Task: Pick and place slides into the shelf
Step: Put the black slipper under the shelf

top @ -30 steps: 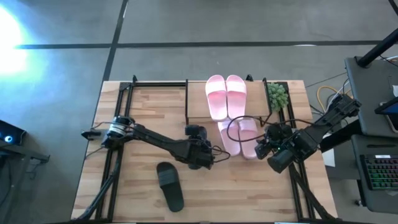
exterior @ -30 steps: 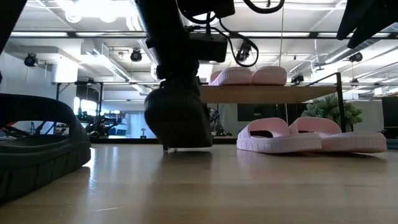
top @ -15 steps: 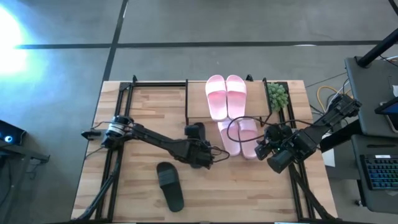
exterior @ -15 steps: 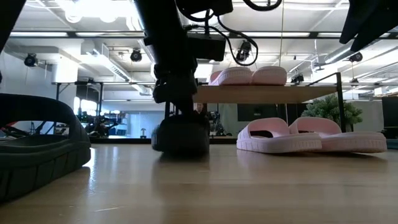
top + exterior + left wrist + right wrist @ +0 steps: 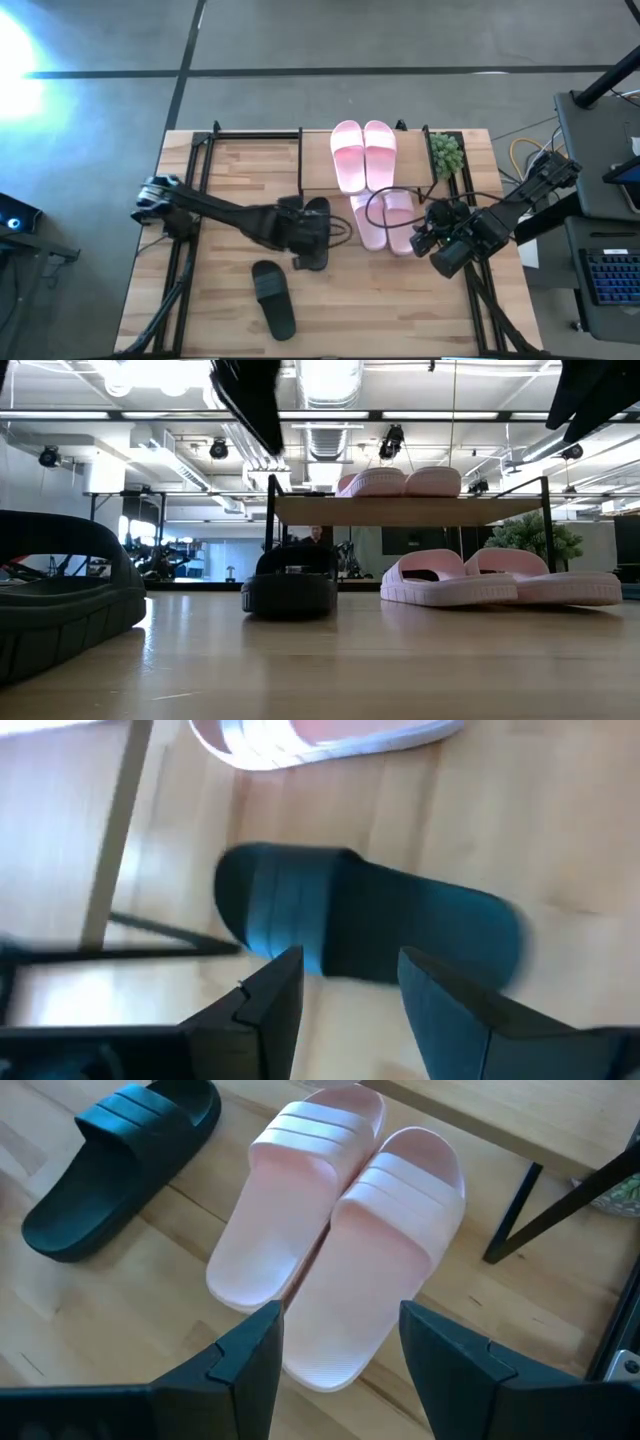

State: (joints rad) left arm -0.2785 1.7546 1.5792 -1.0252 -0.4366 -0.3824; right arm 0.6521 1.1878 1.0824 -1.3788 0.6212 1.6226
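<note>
Looking for writing first: no brand, label or readable text shows on the slides or shelf in any view.

The small low shelf w/ a light-wood top board (image 5: 315,160) on thin black legs stands at the far middle of the wooden table (image 5: 220,290). One pale pink pair of slides (image 5: 363,153) lies on its top board. A second pale pink pair (image 5: 385,220) sits on the table at the shelf's near edge, almost wholly in front of the board. A black wide-strap slide (image 5: 314,232) now rests flat on the table just left of that lower pink pair, at the shelf's near left leg; in the low view it stands below the board (image 5: 290,588). The other black slide (image 5: 273,298) lies well apart, near the table's near edge.

The left gripper (image 5: 298,228) hangs just left of and above the placed black slide, jaws apart and holding nothing; its wrist view shows both fingers (image 5: 270,1000) clear of the slide (image 5: 370,935). A second ago it held that slide tilted just off the tabletop; half a second ago the slide was down w/ the gripper on it; since then the arm has pulled back left and lifted.

The right gripper (image 5: 420,240) waits at the right, above the lower pink pair (image 5: 335,1275), jaws apart, unchanged.
</note>
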